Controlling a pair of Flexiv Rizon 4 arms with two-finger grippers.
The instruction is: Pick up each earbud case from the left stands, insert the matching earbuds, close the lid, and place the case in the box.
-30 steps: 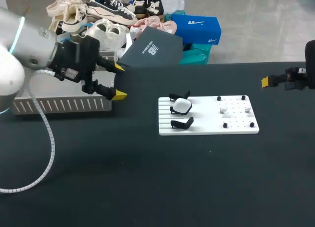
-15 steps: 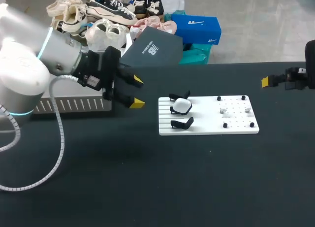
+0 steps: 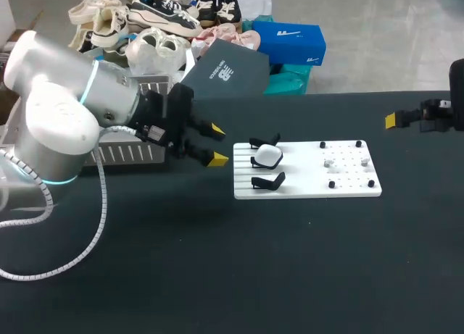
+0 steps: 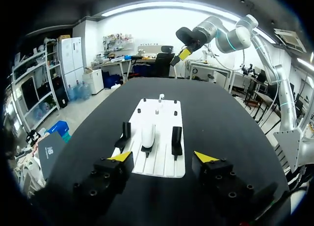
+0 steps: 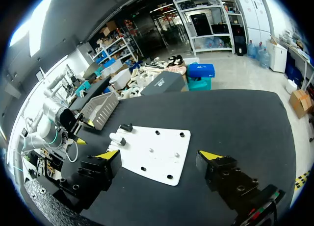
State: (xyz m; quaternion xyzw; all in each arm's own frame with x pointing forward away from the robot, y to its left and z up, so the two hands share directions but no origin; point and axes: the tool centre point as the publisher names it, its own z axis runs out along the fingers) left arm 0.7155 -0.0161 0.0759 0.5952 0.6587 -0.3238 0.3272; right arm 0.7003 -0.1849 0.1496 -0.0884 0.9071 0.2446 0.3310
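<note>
now earbud case (image 3: 267, 155) rests in middle stand (image 3: 256, 161); left gripper (image 3: 217, 144), right gripper (image 5: 160, 154) spread.

The right claw (image 5: 159, 154) hangs open above the black tabletop (image 5: 235, 118); just ahead, a white board (image 5: 164, 140) carries an earbud case (image 5: 117, 137).

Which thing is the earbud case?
Find the white board on the black table. At its end facing the left gripper are three black stands. The earbud case is the rounded white thing on the middle one; the others are empty.
</note>
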